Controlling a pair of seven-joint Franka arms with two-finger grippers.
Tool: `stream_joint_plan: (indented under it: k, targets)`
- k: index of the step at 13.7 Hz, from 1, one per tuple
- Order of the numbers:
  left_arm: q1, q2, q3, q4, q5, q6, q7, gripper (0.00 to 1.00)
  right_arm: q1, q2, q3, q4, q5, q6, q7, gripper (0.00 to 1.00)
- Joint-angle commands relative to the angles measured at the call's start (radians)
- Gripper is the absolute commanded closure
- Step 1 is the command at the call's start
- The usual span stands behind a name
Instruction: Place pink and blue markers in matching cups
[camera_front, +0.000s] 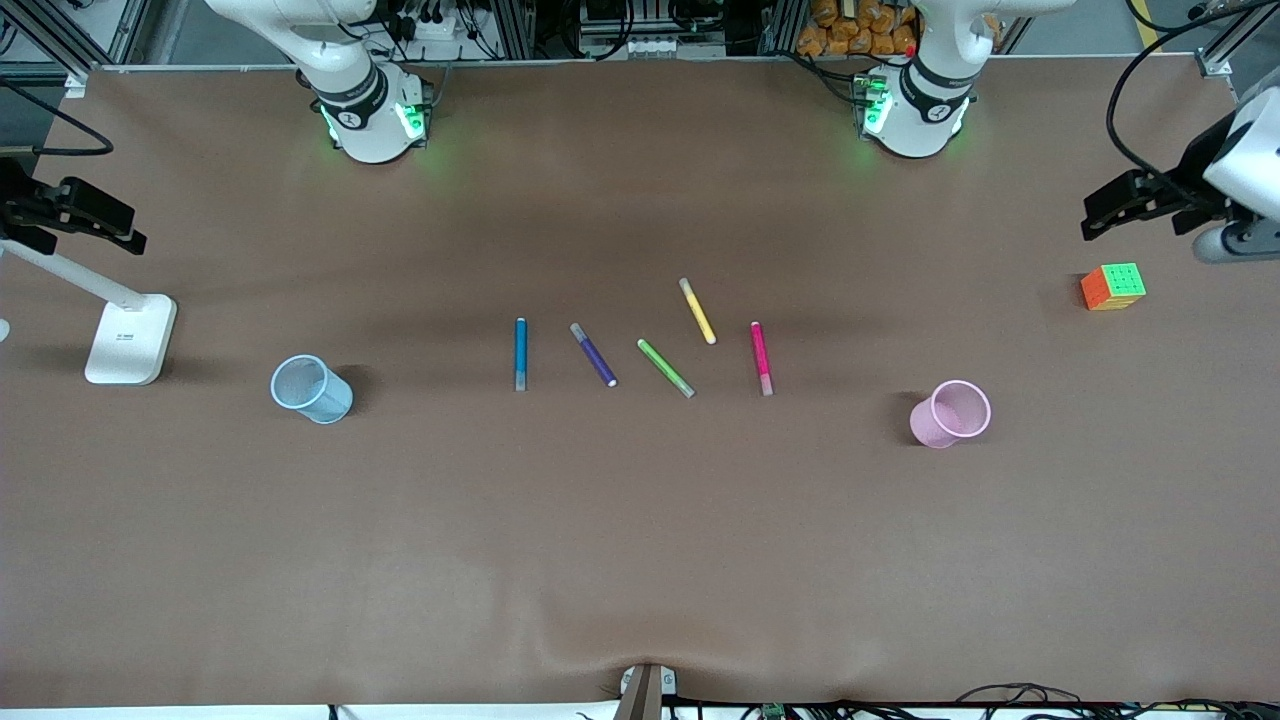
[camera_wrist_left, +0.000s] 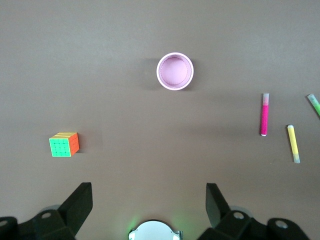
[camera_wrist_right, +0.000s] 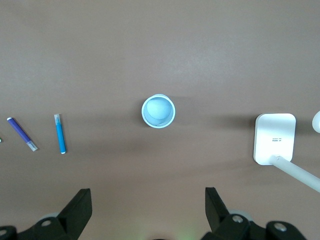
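Note:
The blue marker (camera_front: 520, 353) and the pink marker (camera_front: 761, 357) lie flat at the two ends of a row of markers in the middle of the table. The pale blue cup (camera_front: 311, 389) stands toward the right arm's end, and the pale pink cup (camera_front: 951, 413) toward the left arm's end. Both cups are empty and slightly nearer the camera than the markers. My left gripper (camera_wrist_left: 149, 192) is open and empty, high over the table, looking down on the pink cup (camera_wrist_left: 175, 71) and pink marker (camera_wrist_left: 264, 114). My right gripper (camera_wrist_right: 148, 197) is open and empty, high over the blue cup (camera_wrist_right: 158, 111) and blue marker (camera_wrist_right: 60, 134).
A purple marker (camera_front: 593, 354), a green marker (camera_front: 666, 368) and a yellow marker (camera_front: 697, 311) lie between the blue and pink ones. A colour cube (camera_front: 1113, 287) sits near the left arm's end. A white stand base (camera_front: 130, 340) sits at the right arm's end.

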Motion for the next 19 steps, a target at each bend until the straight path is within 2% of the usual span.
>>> stream_joint_plan:
  k: [1,6,14,19]
  targets:
    - [-0.004,0.015,-0.008,0.029,0.009,-0.010,-0.001,0.00,0.007,0.010,0.000,0.023,-0.004,-0.011,0.012,0.00]
    - [0.004,0.021,-0.008,0.049,0.020,-0.010,0.010,0.00,0.006,0.010,0.000,0.023,-0.004,-0.010,0.012,0.00]
    - [-0.007,0.091,-0.009,0.052,0.006,-0.010,0.004,0.00,0.006,0.010,0.000,0.023,-0.004,-0.008,0.012,0.00]
    - [-0.039,0.165,-0.038,0.042,0.001,-0.010,-0.008,0.00,0.006,0.010,0.000,0.023,-0.004,-0.010,0.012,0.00]
